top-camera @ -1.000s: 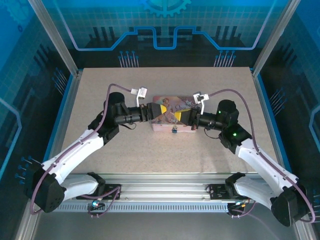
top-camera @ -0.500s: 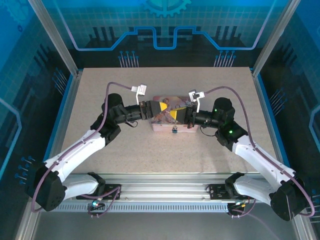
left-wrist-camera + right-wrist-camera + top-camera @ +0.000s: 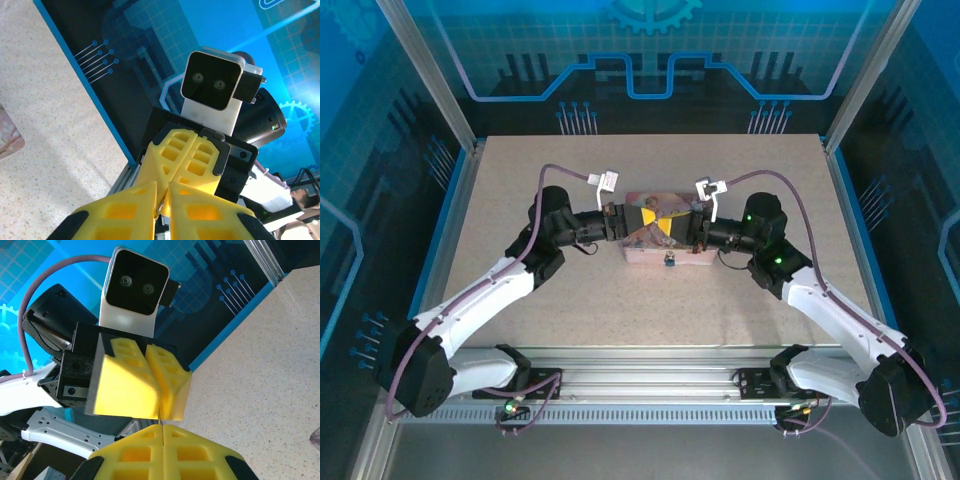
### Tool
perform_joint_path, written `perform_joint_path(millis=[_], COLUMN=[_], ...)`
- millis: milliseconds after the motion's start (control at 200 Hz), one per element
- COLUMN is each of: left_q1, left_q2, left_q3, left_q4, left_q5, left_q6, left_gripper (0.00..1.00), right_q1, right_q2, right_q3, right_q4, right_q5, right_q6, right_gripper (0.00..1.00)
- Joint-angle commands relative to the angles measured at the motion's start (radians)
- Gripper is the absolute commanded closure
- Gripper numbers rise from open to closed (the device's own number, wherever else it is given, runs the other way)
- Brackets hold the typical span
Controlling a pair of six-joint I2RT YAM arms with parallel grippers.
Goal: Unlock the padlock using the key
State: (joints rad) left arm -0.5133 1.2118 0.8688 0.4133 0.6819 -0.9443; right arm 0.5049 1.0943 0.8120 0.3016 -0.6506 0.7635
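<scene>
My left tool (image 3: pixel 160 201) and right tool (image 3: pixel 163 439) meet tip to tip above the pink illustrated tin box (image 3: pixel 638 254), which sits near the middle of the speckled beige surface (image 3: pixel 620 310). The yellow fingers of the right one are pressed together; those of the left one are still slightly open, closing. From the right wrist, a thin dark-grey metal key (image 3: pixel 160 421) shows edge-on as a sliver, running from the seam of my right fingers up into the seam of my left ones, so only the right ones appear to pinch it. The tiny bluish-teal padlock (image 3: pixel 669 261) hangs at the tin's near wall, just below the tools.
</scene>
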Motion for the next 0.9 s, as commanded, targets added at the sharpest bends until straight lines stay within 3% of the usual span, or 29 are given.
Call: perform_joint_path(millis=[0, 30, 145, 185, 260, 395, 715, 896], left_q1=[-0.006, -0.007, -0.007, -0.007, -0.006, -0.006, -0.007, -0.006], left_q2=[-0.001, 0.0, 0.0, -0.002, -0.006, -0.005, -0.014, -0.012], left_q3=[0.036, 0.038, 0.048, 0.05, 0.053, 0.059, 0.036, 0.035], left_q4=[0.022, 0.023, 0.003, -0.001, -0.013, -0.01, 0.029, 0.029], left_q5=[0.033, 0.032, 0.029, 0.023, 0.005, -0.007, -0.031, -0.034], left_q6=[0.011, 0.013, 0.019, 0.021, 0.022, 0.015, -0.017, -0.017], left_gripper=[0.94, 1.0, 1.0, 1.0, 1.0, 1.0, 1.0, 1.0], right_q1=[-0.006, -0.006, -0.008, -0.009, -0.009, -0.006, 0.055, 0.081], right_q2=[-0.01, -0.01, -0.011, -0.015, -0.037, -0.063, -0.061, -0.06], right_q3=[0.015, 0.014, 0.016, 0.016, 0.01, -0.014, -0.077, -0.082], right_q4=[0.024, 0.021, 0.006, -0.001, -0.015, 0.026, 0.183, 0.211], right_q5=[0.02, 0.02, 0.014, 0.017, 0.044, 0.073, 0.17, 0.173], right_q6=[0.011, 0.01, 0.007, 0.006, 0.004, 0.027, 0.099, 0.102], right_gripper=[1.0, 1.0, 1.0, 0.92, 0.65, 0.53, 0.48, 0.57])
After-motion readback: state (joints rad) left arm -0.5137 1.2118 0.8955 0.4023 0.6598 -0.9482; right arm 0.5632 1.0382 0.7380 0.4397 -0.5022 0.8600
